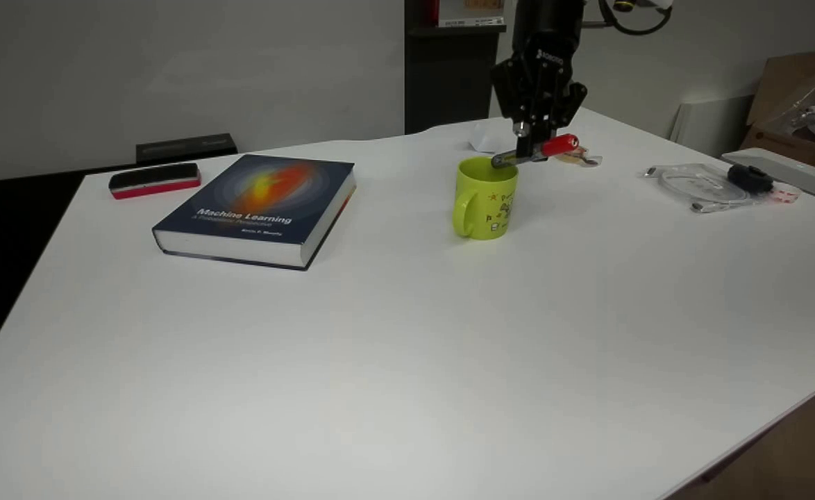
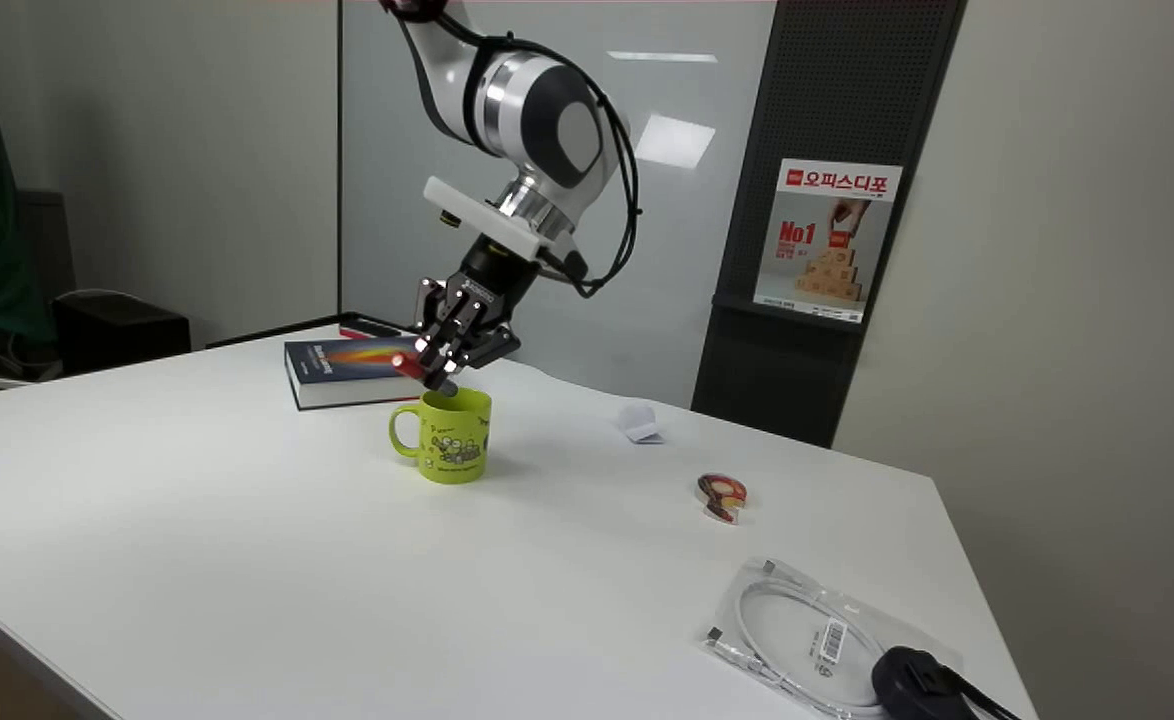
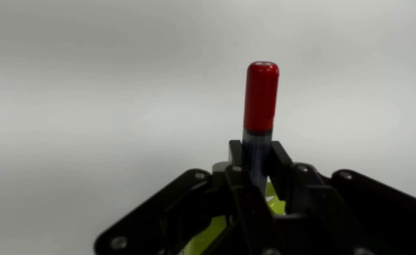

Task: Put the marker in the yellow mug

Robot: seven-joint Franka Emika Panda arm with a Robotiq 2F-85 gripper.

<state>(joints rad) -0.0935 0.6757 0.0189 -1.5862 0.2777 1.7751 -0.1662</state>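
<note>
The marker has a red cap end and a grey-dark barrel; it shows in both exterior views (image 1: 559, 144) (image 2: 408, 366) and in the wrist view (image 3: 261, 99). My gripper (image 1: 534, 147) is shut on the marker's barrel, one finger on each side in the wrist view (image 3: 256, 156). The marker is tilted, its red end higher and its grey end lower, over the mug's rim. The yellow-green mug (image 1: 485, 203) stands upright on the table, also in an exterior view (image 2: 454, 445). In the wrist view the mug (image 3: 209, 232) is mostly hidden behind the gripper.
A thick dark-blue book (image 1: 255, 208) lies beside the mug, with a black and red case (image 1: 155, 180) behind it. A folded white paper (image 2: 639, 423), a small printed piece (image 2: 722, 497) and a bagged cable (image 2: 817, 640) with a black device (image 2: 912, 685) lie on the white table (image 2: 297, 580).
</note>
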